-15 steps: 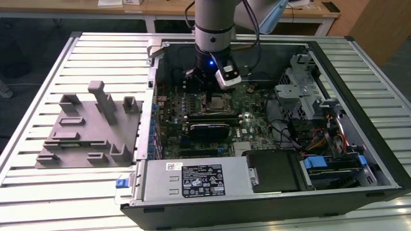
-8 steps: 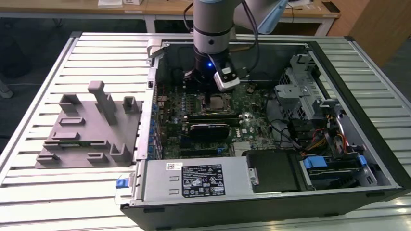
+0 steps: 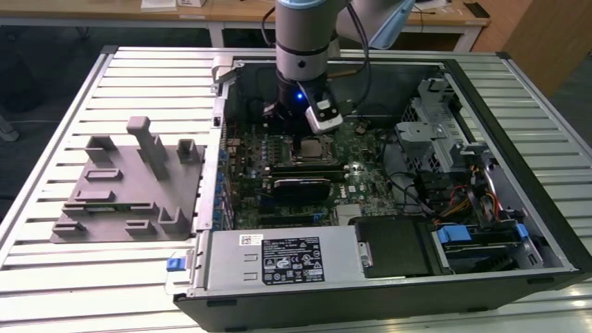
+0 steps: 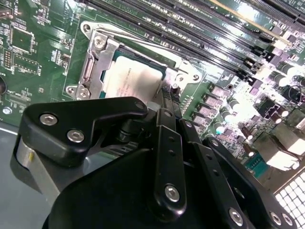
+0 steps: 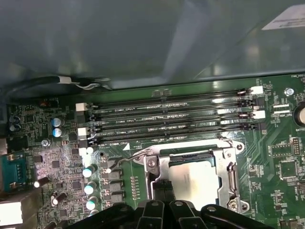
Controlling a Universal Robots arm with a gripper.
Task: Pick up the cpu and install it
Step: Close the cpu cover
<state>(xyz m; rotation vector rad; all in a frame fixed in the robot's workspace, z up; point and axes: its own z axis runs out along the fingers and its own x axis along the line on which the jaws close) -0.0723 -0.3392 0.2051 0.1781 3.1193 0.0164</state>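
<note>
Where the arm (image 3: 303,41) drops into the open computer case (image 3: 370,303), the gripper (image 4: 170,93) sits low over the motherboard (image 3: 365,182). A blue light shows on the wrist.

- Gripper: both wrist views show the two thin black fingers (image 5: 158,190) pressed together with only a hairline between them and nothing pinched. The tips stand at the edge of the socket frame (image 4: 97,56). Contact with it cannot be told.
- The cpu (image 4: 129,78): lies flat inside the socket frame with its silver top facing up and the metal frame bordering it on all sides. In the exterior view it is at about twelve o'clock from the board's middle, just below the wrist. It is free of the fingers.
- Memory slots (image 5: 167,119): long dark rows run parallel, just beside the socket frame on the side away from the gripper.
- Small capacitors (image 5: 57,127) stand off one end of the slots.
- Exterior view, from the socket: the silver labelled power supply box (image 3: 277,260) is at six o'clock, against the near case wall. Drive bays and bundled cables (image 3: 453,194) are at four o'clock.
- Grey fixture block (image 3: 129,187): at nine o'clock from the case, on the slatted table (image 3: 138,69), well apart from the arm.
</note>
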